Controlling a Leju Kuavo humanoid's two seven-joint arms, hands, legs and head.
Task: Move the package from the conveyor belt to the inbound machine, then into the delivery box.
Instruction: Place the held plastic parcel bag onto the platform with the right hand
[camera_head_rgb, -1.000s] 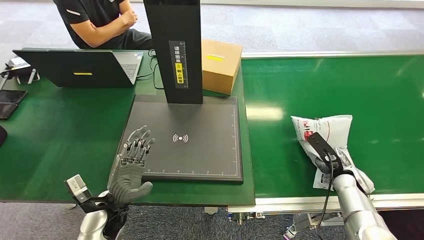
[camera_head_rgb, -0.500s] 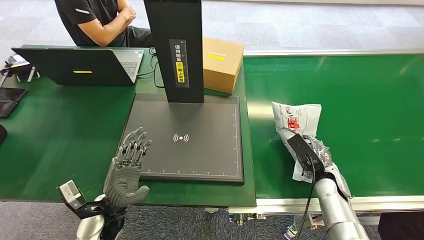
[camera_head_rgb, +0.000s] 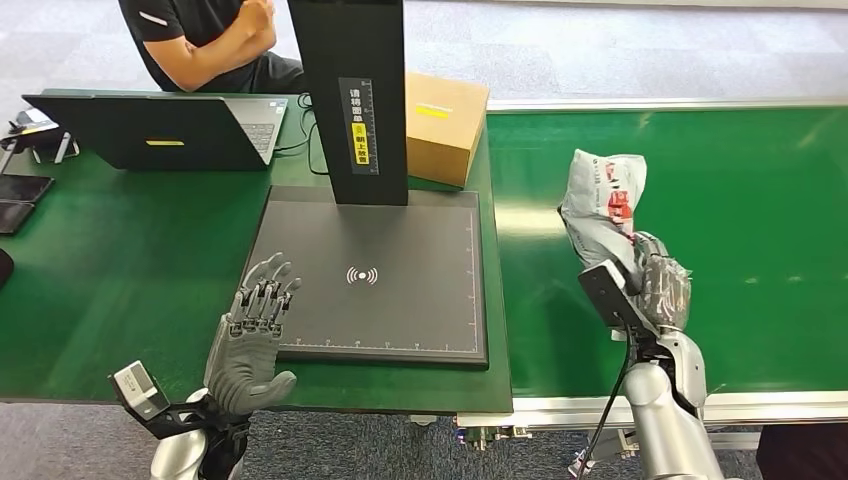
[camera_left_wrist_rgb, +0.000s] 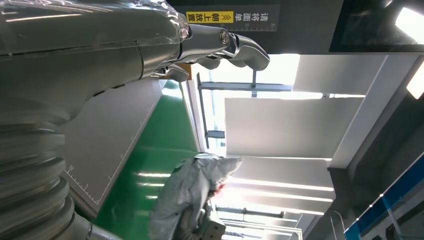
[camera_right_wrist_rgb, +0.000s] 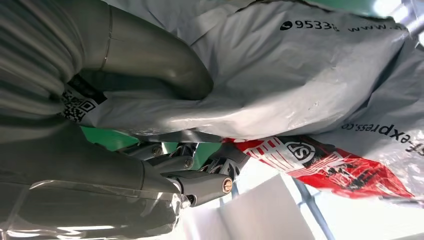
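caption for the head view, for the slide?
Right hand holds the grey package above the conveyor belt; left hand open beside the inbound machine.

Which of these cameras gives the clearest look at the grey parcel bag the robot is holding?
The head view: it shows the whole package lifted above the conveyor belt in the right hand. The right wrist view sits so close that it shows just crumpled plastic and print. The left wrist view catches it small and far off.

Person (camera_head_rgb: 205, 45) (head cropped off)
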